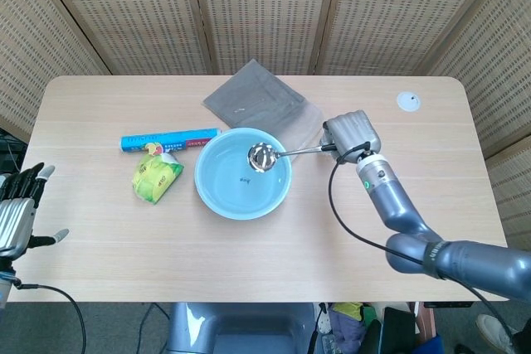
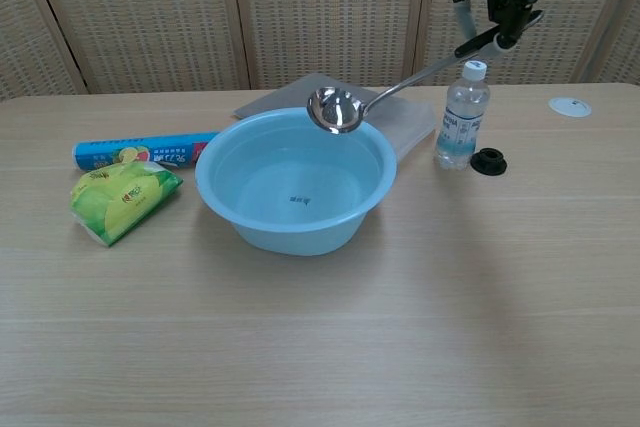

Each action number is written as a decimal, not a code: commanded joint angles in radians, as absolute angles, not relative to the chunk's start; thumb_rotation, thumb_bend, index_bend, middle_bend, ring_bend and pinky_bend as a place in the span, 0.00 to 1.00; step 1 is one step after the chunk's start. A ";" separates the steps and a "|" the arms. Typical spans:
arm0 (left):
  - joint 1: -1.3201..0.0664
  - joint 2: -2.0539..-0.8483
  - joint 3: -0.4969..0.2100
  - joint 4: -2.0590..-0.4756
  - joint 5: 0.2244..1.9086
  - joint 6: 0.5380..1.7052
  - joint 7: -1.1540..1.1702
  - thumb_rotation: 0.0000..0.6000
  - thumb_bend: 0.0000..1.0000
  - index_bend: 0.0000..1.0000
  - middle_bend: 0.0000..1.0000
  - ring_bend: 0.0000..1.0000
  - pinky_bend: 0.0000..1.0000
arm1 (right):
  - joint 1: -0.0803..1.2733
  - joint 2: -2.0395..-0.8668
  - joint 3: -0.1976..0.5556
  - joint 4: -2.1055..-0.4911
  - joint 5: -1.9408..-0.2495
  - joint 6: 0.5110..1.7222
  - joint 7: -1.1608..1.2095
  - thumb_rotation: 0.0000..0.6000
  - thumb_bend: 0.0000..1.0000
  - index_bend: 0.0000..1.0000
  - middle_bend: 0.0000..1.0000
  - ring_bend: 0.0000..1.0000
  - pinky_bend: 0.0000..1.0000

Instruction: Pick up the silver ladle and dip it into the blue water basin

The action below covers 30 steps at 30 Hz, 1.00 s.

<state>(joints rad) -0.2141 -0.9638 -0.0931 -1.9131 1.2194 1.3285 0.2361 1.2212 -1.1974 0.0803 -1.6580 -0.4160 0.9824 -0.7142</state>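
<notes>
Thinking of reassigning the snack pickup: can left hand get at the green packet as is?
Probably yes. The left hand is open at the table's left edge, and the green packet lies nearest that side with bare table between them.

Silver ladle (image 1: 264, 156); pale blue basin (image 1: 217, 196)

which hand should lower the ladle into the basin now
Right. The right hand already grips the silver ladle by its handle, with the bowl poised over the blue water basin. The left hand sits at the table's far left edge, holding nothing.
</notes>
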 commanded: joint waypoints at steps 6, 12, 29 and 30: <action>-0.219 -0.958 -0.098 -1.911 1.202 1.315 0.224 1.00 0.00 0.00 0.00 0.00 0.00 | 1.315 -1.383 0.105 -1.565 -0.295 1.123 -0.940 1.00 1.00 0.92 0.97 1.00 1.00; -0.228 -0.957 -0.105 -1.901 1.175 1.297 0.217 1.00 0.00 0.00 0.00 0.00 0.00 | 1.324 -1.439 0.123 -1.523 -0.302 1.136 -0.991 1.00 1.00 0.92 0.97 1.00 1.00; -0.243 -0.954 -0.110 -1.890 1.143 1.267 0.208 1.00 0.00 0.00 0.00 0.00 0.00 | 1.343 -1.591 0.088 -1.364 -0.383 1.133 -1.200 1.00 1.00 0.92 0.97 1.00 1.00; -0.244 -0.954 -0.110 -1.889 1.142 1.267 0.208 1.00 0.00 0.00 0.00 0.00 0.00 | 1.343 -1.597 0.086 -1.352 -0.385 1.132 -1.211 1.00 1.00 0.92 0.97 1.00 1.00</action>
